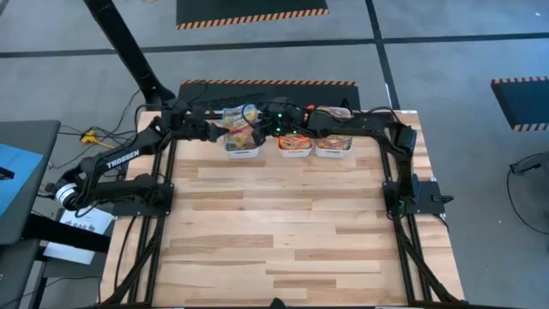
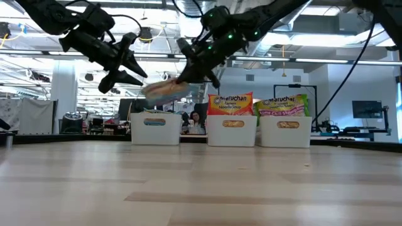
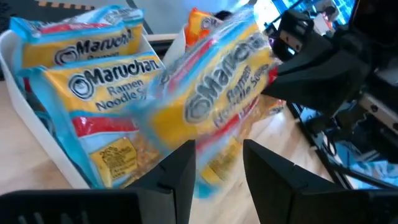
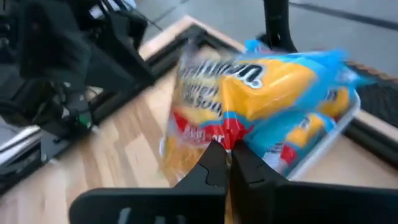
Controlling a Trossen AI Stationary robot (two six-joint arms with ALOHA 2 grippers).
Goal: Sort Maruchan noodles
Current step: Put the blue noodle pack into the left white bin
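A blue-edged Maruchan noodles packet [image 4: 267, 87] hangs in the air over the left white bin [image 2: 155, 129], with my right gripper [image 4: 229, 163] shut on it. Two more blue packets [image 3: 81, 74] stand on edge in that bin. The middle bin [image 2: 232, 130] holds an orange packet [image 2: 231, 103], and the right bin [image 2: 286, 130] a green one [image 2: 284, 105]. My left gripper [image 2: 125, 74] hovers open just left of the held packet [image 2: 164, 90]. In its own view the left gripper [image 3: 217, 168] has nothing between its fingers. My right gripper pinches the packet between its two fingers at an edge by the red band [image 4: 214, 135]. It comes slanting down from the table's right. The packet sticks out past the fingers toward the left arm, roughly level and clear of the bin below.
The three bins stand in a row along the table's far edge [image 1: 268, 83]. Both arms crowd together above the left bin [image 1: 243, 152]. The wooden tabletop [image 1: 283, 232] spreads out on the near side of the bins.
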